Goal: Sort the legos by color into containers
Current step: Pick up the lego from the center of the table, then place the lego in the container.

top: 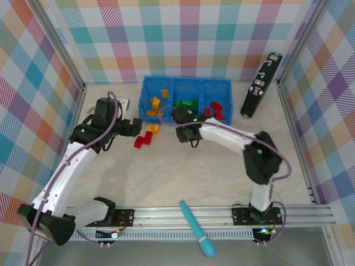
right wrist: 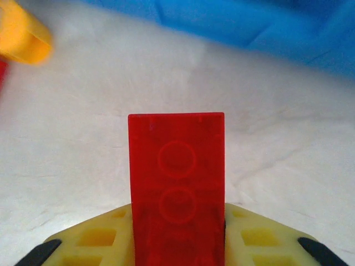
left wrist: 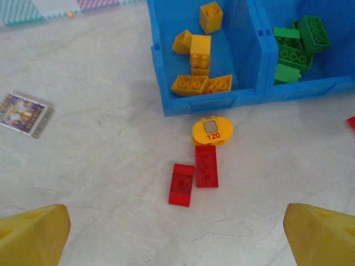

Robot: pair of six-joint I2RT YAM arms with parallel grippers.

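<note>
My right gripper (right wrist: 177, 233) is shut on a red lego (right wrist: 177, 183), which stands up between its yellow fingers (right wrist: 94, 238) above the table. It sits just in front of the blue tray (top: 186, 82), as does the gripper in the top view (top: 182, 116). The tray's containers hold yellow-orange legos (left wrist: 199, 52) on the left, green ones (left wrist: 297, 47) in the middle and red ones (top: 217, 108) on the right. Two red legos (left wrist: 206, 165) (left wrist: 182, 184) and a round yellow piece (left wrist: 212, 131) lie on the table before the tray. My left gripper (left wrist: 177, 238) is open above them, holding nothing.
A black upright device (top: 260, 84) leans at the back right. A teal pen-like tool (top: 195, 227) lies across the front rail. A small printed card (left wrist: 25, 113) lies left of the tray. Checked walls close in the table on three sides.
</note>
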